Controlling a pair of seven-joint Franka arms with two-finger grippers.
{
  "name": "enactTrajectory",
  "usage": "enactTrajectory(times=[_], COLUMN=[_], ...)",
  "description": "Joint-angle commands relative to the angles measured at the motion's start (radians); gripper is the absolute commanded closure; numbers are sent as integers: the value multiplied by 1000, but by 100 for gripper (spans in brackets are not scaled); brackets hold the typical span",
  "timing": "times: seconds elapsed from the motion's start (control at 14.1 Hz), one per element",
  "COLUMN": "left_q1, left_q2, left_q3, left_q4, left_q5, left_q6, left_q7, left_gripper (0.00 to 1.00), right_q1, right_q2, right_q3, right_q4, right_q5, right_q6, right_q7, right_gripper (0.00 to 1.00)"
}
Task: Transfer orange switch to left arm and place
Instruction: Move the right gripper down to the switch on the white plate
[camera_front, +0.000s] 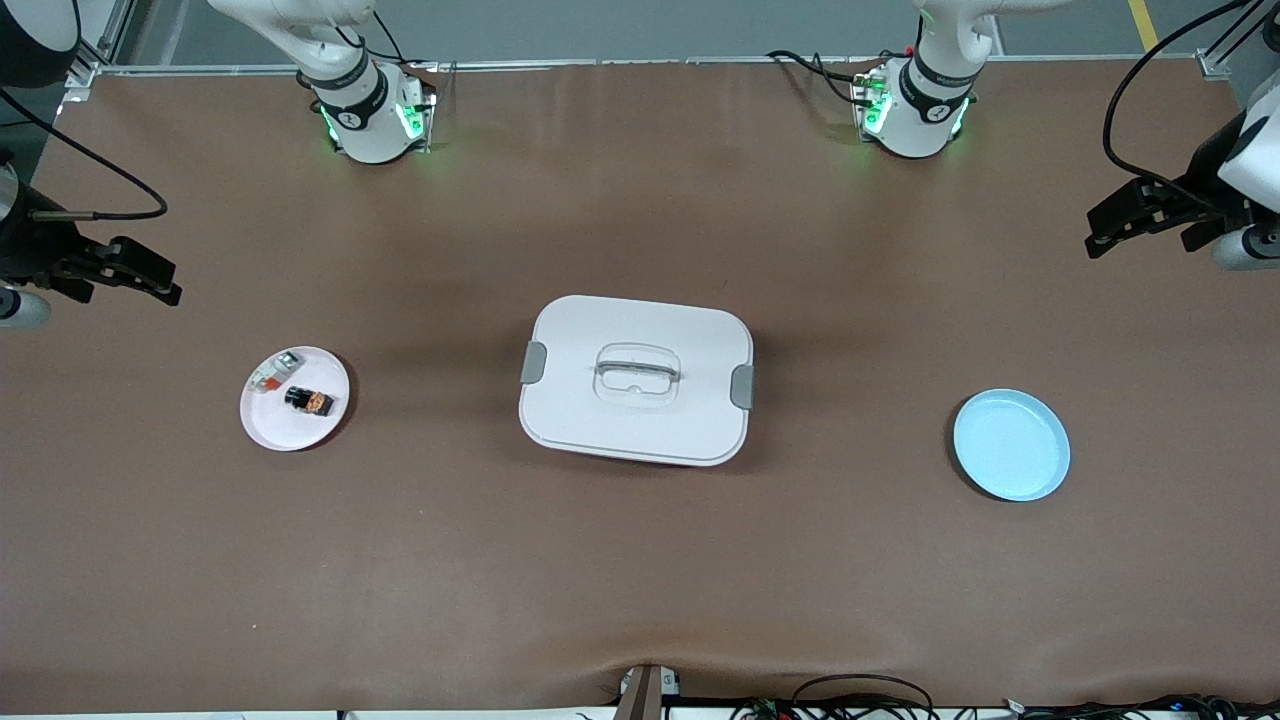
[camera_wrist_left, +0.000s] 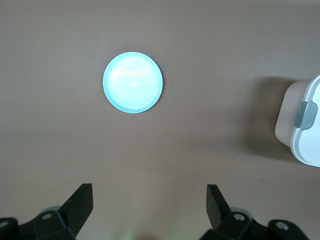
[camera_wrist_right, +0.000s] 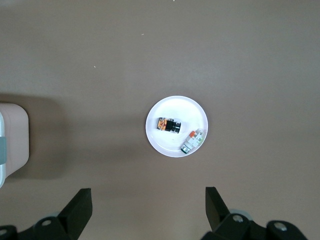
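- Brown matte tabletop (camera_front: 640, 560) spans the whole front view, smooth apart from a few shallow ripples along the edge nearest the camera; cables trail at that edge.
- Tiny black blocky orange switch (camera_front: 309, 401) lies on a round pale pink plate (camera_front: 268, 430) toward the right arm's end of the table, just beside a small white/clear part with a red-orange end (camera_front: 271, 374); whether the two touch is not resolvable.
- Large white rounded-rectangular plastic box (camera_front: 636, 379), with grey side latches and a recessed lid handle, sits mid-table between the pink plate and a round, glossy light-blue plate (camera_front: 1011, 445), which holds nothing.
- Right gripper (camera_front: 135, 270) hangs over bare table at its own end, well apart from the pink plate; fingers spread, nothing held.
- Left gripper (camera_front: 1125, 222) hangs over bare table at its end, well apart from the blue plate; fingers likewise released and empty. Both arms wait.
- Step judged: the task has not begun.
- Risk: the switch is small and hard-edged, with a close neighbour, so a slightly offset closure could catch the white part or nudge both across the slick plate.
- Risk: a low carry would strike the box lid; a handover above it could drop the switch onto the lid.
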Motion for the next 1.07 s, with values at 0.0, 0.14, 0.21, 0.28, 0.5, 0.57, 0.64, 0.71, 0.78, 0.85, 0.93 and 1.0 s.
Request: enactTrajectory(times=[0.0, 0.14, 0.21, 0.28, 0.5, 0.57, 0.64, 0.71, 0.78, 0.85, 0.93, 1.0], left_q1=[4, 6, 7, 9, 16, 27, 32, 32, 30, 29, 29, 30], left_q2=[-7, -12, -13, -12, -12, -13, -15, -19, -19, -13, -9, -6], left_q3=[-2, 1, 1, 1, 2, 1, 1, 1, -2, -2, -2, -2], left_q4=[7, 9, 9, 9, 9, 7, 6, 6, 6, 6, 6, 3], left_q5=[3, 0, 0, 7, 0, -2, -4, -4, -5, -4, -4, -4], left_q6=[-7, -7, -7, -7, -7, -7, -7, -7, -6, 2, 3, 6], left_q7=[12, 13, 13, 13, 16, 18, 18, 18, 16, 12, 12, 15], left_gripper=[0, 0, 0, 0, 0, 0, 0, 0, 0, 0, 0, 0], right_q1=[2, 2, 2, -1, -4, -3, -1, -1, -3, -3, -3, -3], right_q2=[9, 9, 9, 10, 21, 24, 27, 29, 39, 46, 56, 61], right_q3=[1, 1, 1, 1, 0, 0, 0, 0, 0, 0, 0, 0], right_q4=[21, 20, 18, 17, 6, -1, -15, -30, -41, -52, -69, -99], right_q5=[-20, -20, -20, -20, -34, -45, -48, -49, -49, -49, -49, -49], right_q6=[-10, -10, -10, -10, -4, -1, -1, 0, 5, 13, 29, 65], right_q7=[11, 11, 11, 11, 8, 8, 9, 11, 12, 12, 12, 12], right_gripper=[0, 0, 0, 0, 0, 0, 0, 0, 0, 0, 0, 0])
